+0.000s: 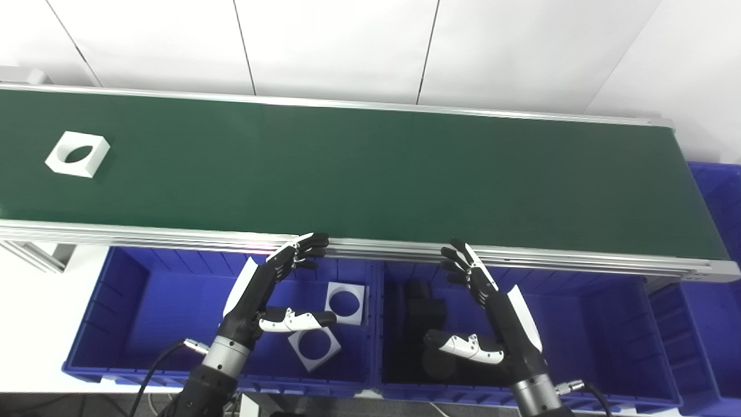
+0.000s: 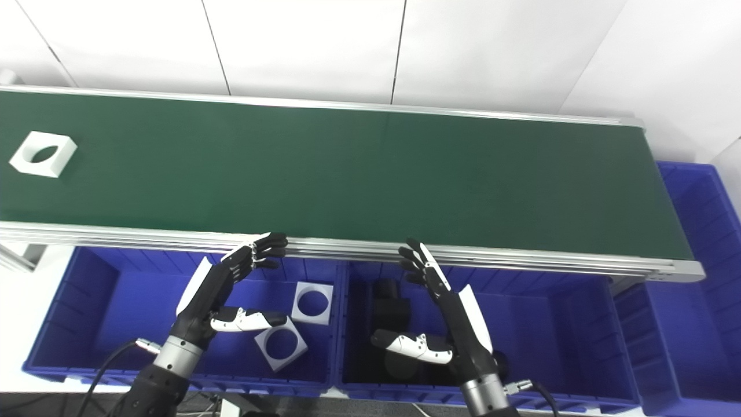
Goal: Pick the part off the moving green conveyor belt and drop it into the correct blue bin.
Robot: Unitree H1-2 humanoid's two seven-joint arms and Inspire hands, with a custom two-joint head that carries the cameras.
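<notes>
**Desk:** What does the frame show?

**Photographer:** A white square part with a round hole [image 1: 77, 153] rides the green conveyor belt [image 1: 370, 174] near its far-left end, lying flat and well apart from both arms. The left robot hand [image 1: 272, 289] and the right robot hand [image 1: 486, 301] hover just off the belt's near rail, fingers spread, thumbs out, grasping nothing.

**Desk:** And the bins?

**Photographer:** Below the near rail, the left blue bin [image 1: 133, 301] holds two matching white square parts [image 1: 330, 324]; the right blue bin [image 1: 602, 324] holds dark parts [image 1: 425, 307], their shape hard to read. Another blue bin [image 1: 718, 197] sits past the belt's right end.

**Desk:** How would the part handle?

**Photographer:** It looks rigid, light and smooth, likely plastic, so slippery rather than fragile. Pinching two opposite outer walls, or hooking a thumb through the hole against one wall, seems soundest. Judging by the matches, the left bin appears correct, and the left hand is closer.
</notes>
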